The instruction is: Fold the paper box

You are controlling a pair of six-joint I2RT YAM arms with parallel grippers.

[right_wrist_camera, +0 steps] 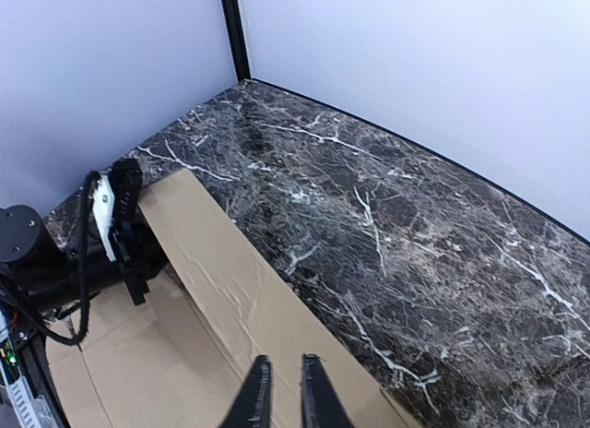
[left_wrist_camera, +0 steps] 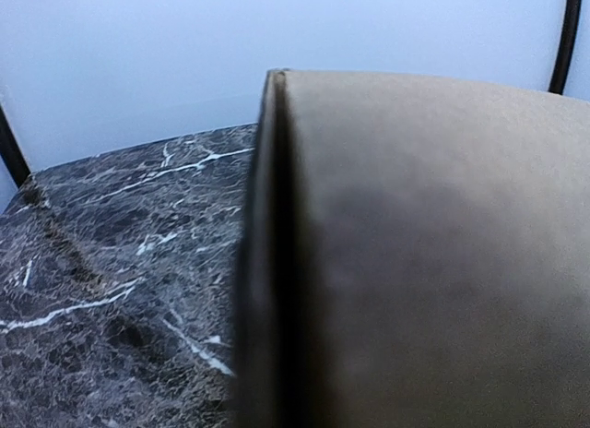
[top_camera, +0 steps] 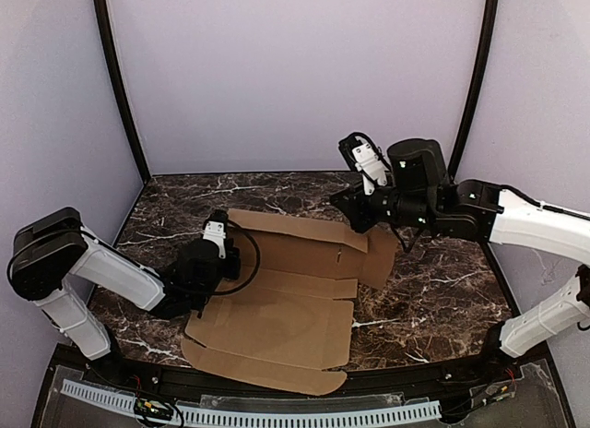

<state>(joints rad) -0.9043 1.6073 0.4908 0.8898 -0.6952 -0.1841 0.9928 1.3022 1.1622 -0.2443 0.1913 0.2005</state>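
Paper box (top_camera: 277,308): I see a partly folded brown die-cut sheet on the surface (top_camera: 433,290), about in the middle, with its near edge towards the arm bases and its far flap towards the back wall (top_camera: 295,77).
Creases: a long fold line runs across the sheet, and the far panel stands upright, with its strip bent over along the top.
Left claw (top_camera: 224,246): it sits low at the sheet's left edge, near the far-left corner. From overhead I cannot tell whether it is clenched on the cardboard or merely resting against it.
Left wrist view: my picture here is nearly filled by a blurred wall of the paper box (left_wrist_camera: 415,262) standing edge-on close to the lens, with the marbled surface (left_wrist_camera: 111,262) to the left of it. No fingers show.
Right claw (top_camera: 346,205): it hangs over the far-right part of the sheet, by the right flap.
Right wrist view: the two fingertips (right_wrist_camera: 261,373) are drawn close with only a slim gap, cardboard showing through it, nothing gripped. The right claw (right_wrist_camera: 284,363) is above the far strip of the paper box (right_wrist_camera: 212,253).
Cross-check: in that same view I see the left claw (right_wrist_camera: 129,257) at the far end of the strip, touching or just beside its edge.
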